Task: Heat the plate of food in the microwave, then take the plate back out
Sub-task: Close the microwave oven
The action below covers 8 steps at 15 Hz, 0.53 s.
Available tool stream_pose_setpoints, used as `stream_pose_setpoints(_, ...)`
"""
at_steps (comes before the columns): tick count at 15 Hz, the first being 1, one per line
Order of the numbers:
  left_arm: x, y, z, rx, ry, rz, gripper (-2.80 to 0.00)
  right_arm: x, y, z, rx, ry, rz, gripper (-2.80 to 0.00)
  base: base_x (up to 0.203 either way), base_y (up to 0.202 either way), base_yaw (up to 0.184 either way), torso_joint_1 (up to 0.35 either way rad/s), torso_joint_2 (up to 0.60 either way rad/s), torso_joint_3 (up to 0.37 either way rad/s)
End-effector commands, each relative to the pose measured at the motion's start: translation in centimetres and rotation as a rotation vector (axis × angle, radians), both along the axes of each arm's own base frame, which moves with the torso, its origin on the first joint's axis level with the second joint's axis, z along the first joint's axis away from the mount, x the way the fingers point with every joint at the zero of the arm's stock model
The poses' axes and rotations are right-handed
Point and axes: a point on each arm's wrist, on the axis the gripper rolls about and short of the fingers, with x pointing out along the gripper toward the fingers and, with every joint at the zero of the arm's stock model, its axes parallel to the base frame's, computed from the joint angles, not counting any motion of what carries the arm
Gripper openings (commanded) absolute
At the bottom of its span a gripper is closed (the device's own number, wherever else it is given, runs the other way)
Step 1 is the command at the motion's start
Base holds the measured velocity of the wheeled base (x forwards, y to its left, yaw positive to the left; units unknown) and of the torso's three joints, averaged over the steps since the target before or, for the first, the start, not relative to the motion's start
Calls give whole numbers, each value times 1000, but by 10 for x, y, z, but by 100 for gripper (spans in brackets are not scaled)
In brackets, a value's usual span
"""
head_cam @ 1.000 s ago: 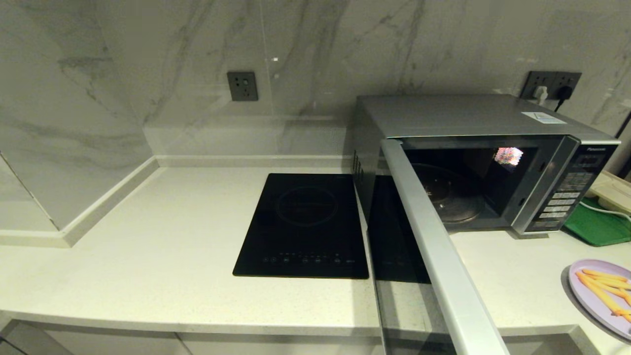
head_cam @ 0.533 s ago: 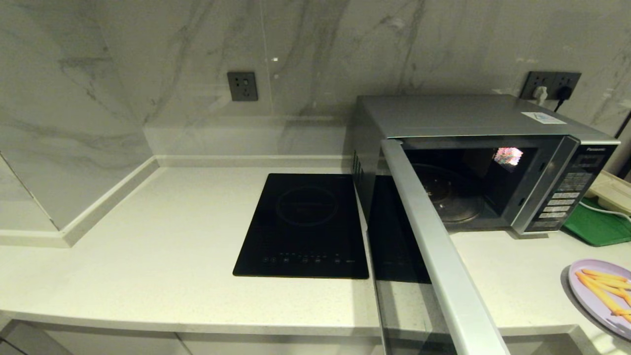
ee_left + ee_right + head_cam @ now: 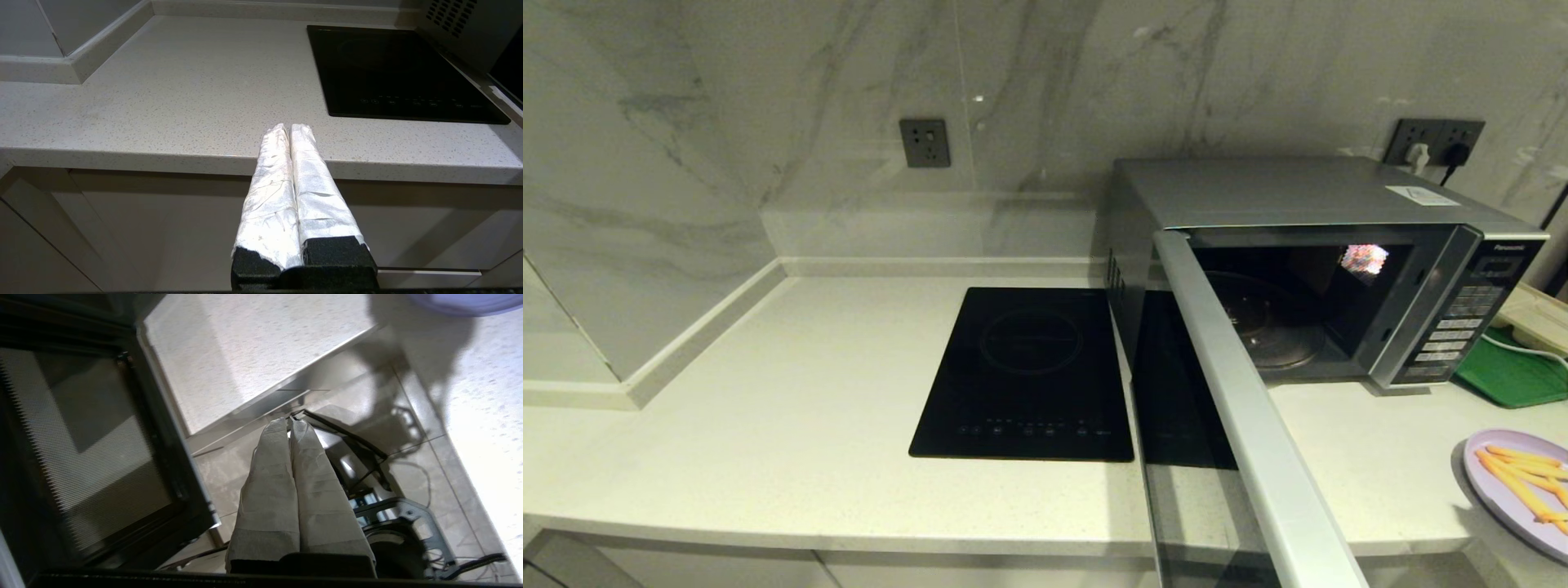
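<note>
The silver microwave (image 3: pixel 1298 196) stands at the back right of the counter. Its dark glass door (image 3: pixel 1241 425) is swung wide open toward me, and the glass turntable (image 3: pixel 1266 322) inside is bare. At the counter's right edge sits the lilac plate of food (image 3: pixel 1512 513) with orange-yellow fries. No arm shows in the head view. My right gripper (image 3: pixel 289 421) is shut on nothing and hangs over the floor in front of the counter, beside the open door (image 3: pixel 81 457); the plate's rim (image 3: pixel 461 302) lies beyond it. My left gripper (image 3: pixel 290 127) is shut and empty, low before the counter's front edge.
A flat black induction hob (image 3: pixel 1029 376) lies left of the microwave. A green tray (image 3: pixel 1511 376) sits behind the plate, right of the microwave. The open door juts out past the counter's front edge. Marble walls close the back and left.
A pale bit at the bottom right corner of the head view has dropped out of sight, and the shadow beside the plate has shifted. Microwave, door and plate have stayed put.
</note>
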Motion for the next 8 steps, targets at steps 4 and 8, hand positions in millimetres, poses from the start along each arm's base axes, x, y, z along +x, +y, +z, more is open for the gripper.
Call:
stream_pose_setpoints(4,0,0,0,-1,0,1,-280,20,60,32,27,29,149,-280,0,0,0,0,0,0)
stream_pose_setpoints(8,0,0,0,0,0,1,-280,57,112,42,-61,60,173,-280,0,0,0,0,0,0)
